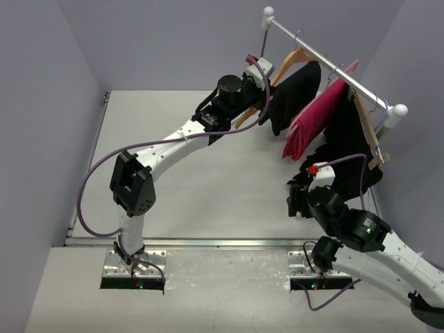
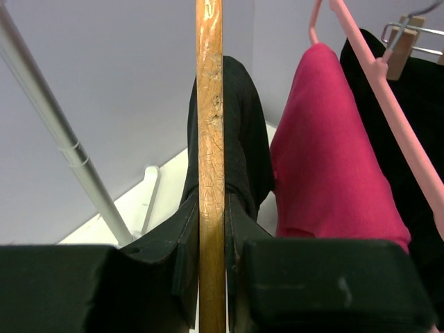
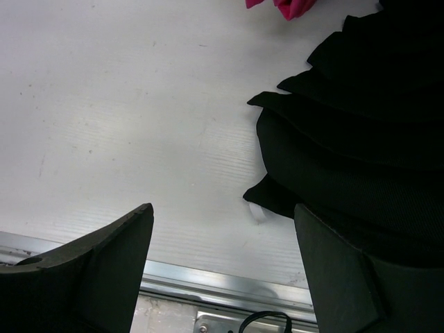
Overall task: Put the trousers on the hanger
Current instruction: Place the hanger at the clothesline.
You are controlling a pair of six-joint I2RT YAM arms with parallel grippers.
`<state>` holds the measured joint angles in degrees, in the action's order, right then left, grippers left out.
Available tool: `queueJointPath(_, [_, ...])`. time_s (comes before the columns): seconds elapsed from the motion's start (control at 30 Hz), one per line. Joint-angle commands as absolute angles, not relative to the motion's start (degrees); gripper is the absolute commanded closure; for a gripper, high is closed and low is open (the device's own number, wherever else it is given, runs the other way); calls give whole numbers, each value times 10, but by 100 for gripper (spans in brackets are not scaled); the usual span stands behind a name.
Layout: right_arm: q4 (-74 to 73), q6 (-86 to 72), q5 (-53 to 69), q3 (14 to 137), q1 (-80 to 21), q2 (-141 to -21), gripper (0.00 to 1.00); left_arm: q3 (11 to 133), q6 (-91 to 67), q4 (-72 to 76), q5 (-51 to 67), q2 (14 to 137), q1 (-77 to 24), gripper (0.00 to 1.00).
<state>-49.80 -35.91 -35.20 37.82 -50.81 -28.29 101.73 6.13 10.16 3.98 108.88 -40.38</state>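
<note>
The tan wooden hanger [image 1: 290, 61] hangs by its silver hook on the rack rail. The black trousers [image 1: 297, 94] are draped over its lower bar and hang down. My left gripper [image 1: 255, 89] is shut on the hanger's sloping arm; in the left wrist view the arm [image 2: 210, 125] runs straight between my fingers [image 2: 184, 236], with the trousers [image 2: 244, 132] hanging behind it. My right gripper [image 1: 298, 198] is open and empty low over the table; in the right wrist view [image 3: 222, 215] its jaws stand wide apart.
A magenta-pink garment [image 1: 313, 118] on a thin pink hanger [image 2: 388, 104] hangs next to the trousers. Another black garment [image 1: 354, 139] clipped to a flat wooden hanger hangs at the right; its folds [image 3: 361, 132] pool on the table beside my right gripper. The rack rail [image 1: 326, 61] spans the back right.
</note>
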Motion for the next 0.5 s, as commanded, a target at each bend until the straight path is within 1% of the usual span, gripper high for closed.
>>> queueJointPath(0.0, [-504,-351,-355,406,-509,-272,18,1135,74,233,56,1116,-392,100])
queueJointPath(0.33, [-518,-349,-349,412,-508,-263,18,1195,69,228,68,1171,-364,100])
queueJointPath(0.47, [-519,-351,-351,410,-508,-263,18,1192,83,227,68,1174,-359,100])
